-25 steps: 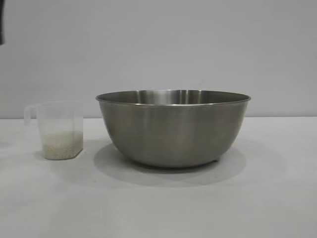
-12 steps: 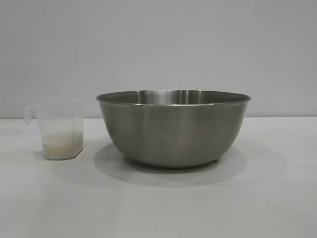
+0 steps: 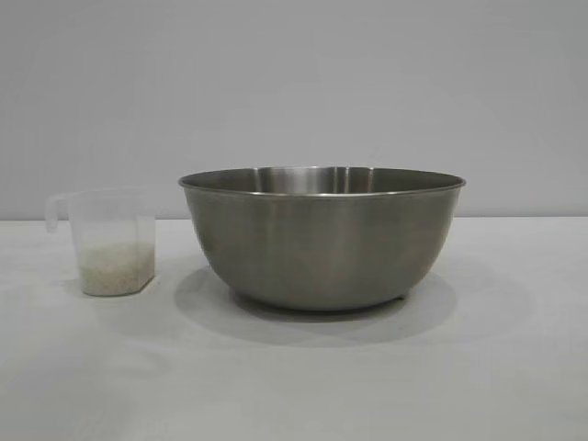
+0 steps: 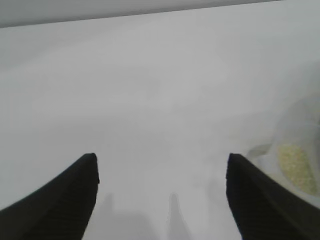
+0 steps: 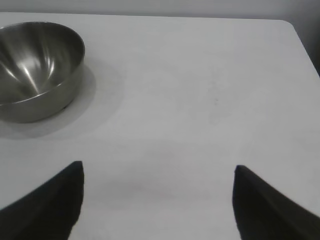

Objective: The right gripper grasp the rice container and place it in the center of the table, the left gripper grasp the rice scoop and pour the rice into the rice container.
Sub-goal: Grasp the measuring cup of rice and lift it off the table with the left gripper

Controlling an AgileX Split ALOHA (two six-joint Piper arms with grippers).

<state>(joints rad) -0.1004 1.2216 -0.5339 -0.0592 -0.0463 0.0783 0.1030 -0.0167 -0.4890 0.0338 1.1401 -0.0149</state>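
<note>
The left gripper (image 4: 160, 200) has its fingers (image 4: 65, 200) spread wide apart with nothing between them, only bare white table (image 4: 150, 90) showing in the gap. Just beside one of those fingers, at the edge of the left wrist view, sits the rice scoop (image 4: 295, 160), blurred, with pale rice (image 4: 297, 165) in its bottom. The right gripper (image 5: 157, 205) also has its fingers (image 5: 265, 205) standing well apart and empty, hanging over open table, with the rice container (image 5: 35, 70) well off from them toward the far corner of that view.

Seen from the front, neither arm is in sight. The rice container (image 3: 322, 239) stands upright near the middle of the table (image 3: 294, 386), its rim level. The rice scoop (image 3: 106, 241) stands upright close by on its left, not touching it, loop handle pointing away from the bowl. A low layer of rice (image 3: 114, 269) fills the bottom of the scoop.
</note>
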